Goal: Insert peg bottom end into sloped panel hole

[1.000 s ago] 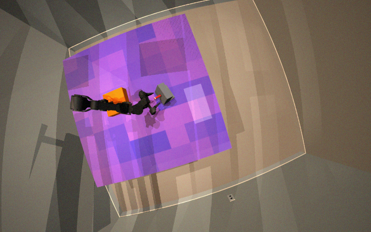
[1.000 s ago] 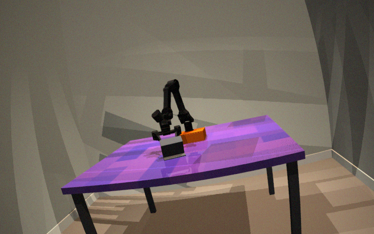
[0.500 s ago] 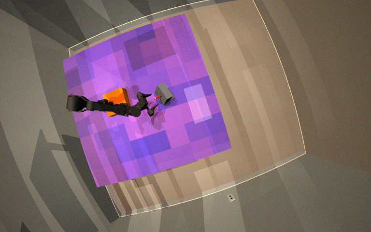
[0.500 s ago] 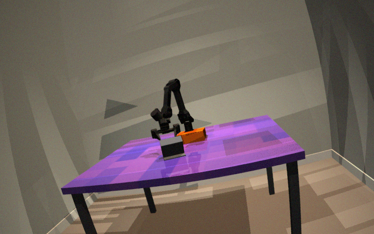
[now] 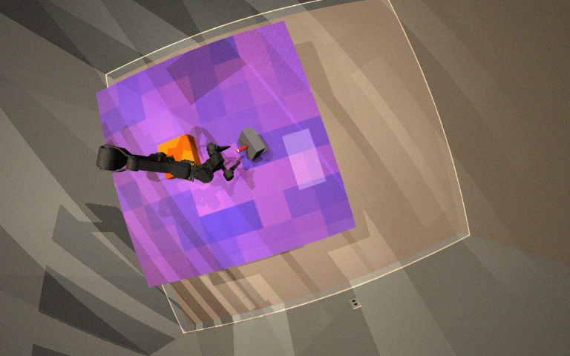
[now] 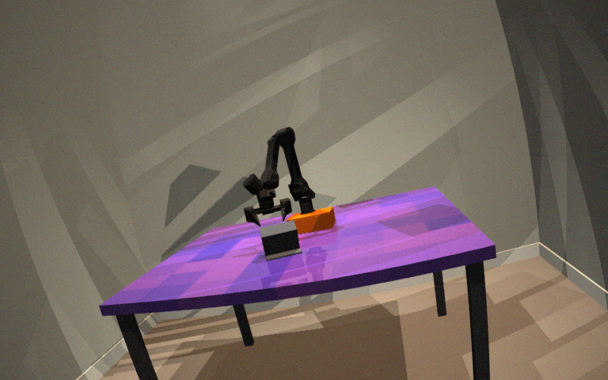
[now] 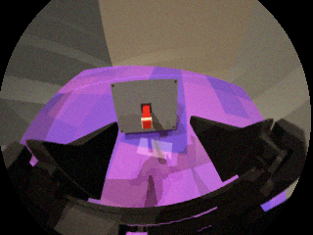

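A red peg (image 5: 242,148) (image 7: 146,116) with a pale band near its outer end sticks out of the hole (image 7: 146,106) in the grey sloped panel (image 5: 252,143) (image 6: 279,240) (image 7: 145,93). Its inner end is hidden in the hole, so how deep it sits cannot be told. The peg leans out from the face towards the arm, and its visible end looks square.

The gripper (image 5: 234,156) (image 6: 268,222) (image 7: 155,121) is spread about as wide as it goes and has hold of nothing. It is apart from the panel, on the side of the hole, and in the wrist view the peg shows between its two black fingers without touching either.

The black arm (image 5: 159,165) (image 6: 291,161) reaches over an orange block (image 5: 179,147) (image 6: 313,221) on the patchy purple table (image 5: 235,251) (image 6: 385,250). The panel stands on the same table, near the block but apart from it.
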`<state>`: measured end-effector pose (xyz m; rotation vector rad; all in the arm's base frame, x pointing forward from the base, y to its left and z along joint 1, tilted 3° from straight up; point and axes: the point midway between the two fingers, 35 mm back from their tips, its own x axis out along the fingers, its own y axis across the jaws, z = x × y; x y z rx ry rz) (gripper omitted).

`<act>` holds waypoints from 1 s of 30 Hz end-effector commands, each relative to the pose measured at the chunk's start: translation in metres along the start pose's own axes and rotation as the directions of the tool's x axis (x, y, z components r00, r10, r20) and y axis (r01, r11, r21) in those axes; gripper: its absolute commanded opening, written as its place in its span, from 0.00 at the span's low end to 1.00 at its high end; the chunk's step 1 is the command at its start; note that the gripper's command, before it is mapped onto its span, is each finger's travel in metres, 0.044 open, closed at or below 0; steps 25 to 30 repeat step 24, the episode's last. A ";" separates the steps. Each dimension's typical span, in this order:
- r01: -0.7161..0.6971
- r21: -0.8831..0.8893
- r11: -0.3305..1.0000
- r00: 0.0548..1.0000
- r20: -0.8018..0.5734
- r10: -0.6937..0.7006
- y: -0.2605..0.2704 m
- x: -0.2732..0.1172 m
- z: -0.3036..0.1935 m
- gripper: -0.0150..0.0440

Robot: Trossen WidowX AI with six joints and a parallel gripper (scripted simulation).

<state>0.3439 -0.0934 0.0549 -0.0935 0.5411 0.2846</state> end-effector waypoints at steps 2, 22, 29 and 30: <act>-0.003 -0.003 1.000 1.000 0.001 0.003 0.001 -0.006 0.000 1.00; 0.000 -0.001 1.000 1.000 0.003 0.000 -0.002 -0.030 0.000 1.00; 0.000 -0.001 1.000 1.000 0.003 0.000 -0.002 -0.032 0.000 1.00; 0.000 -0.001 1.000 1.000 0.003 0.000 -0.002 -0.032 0.000 1.00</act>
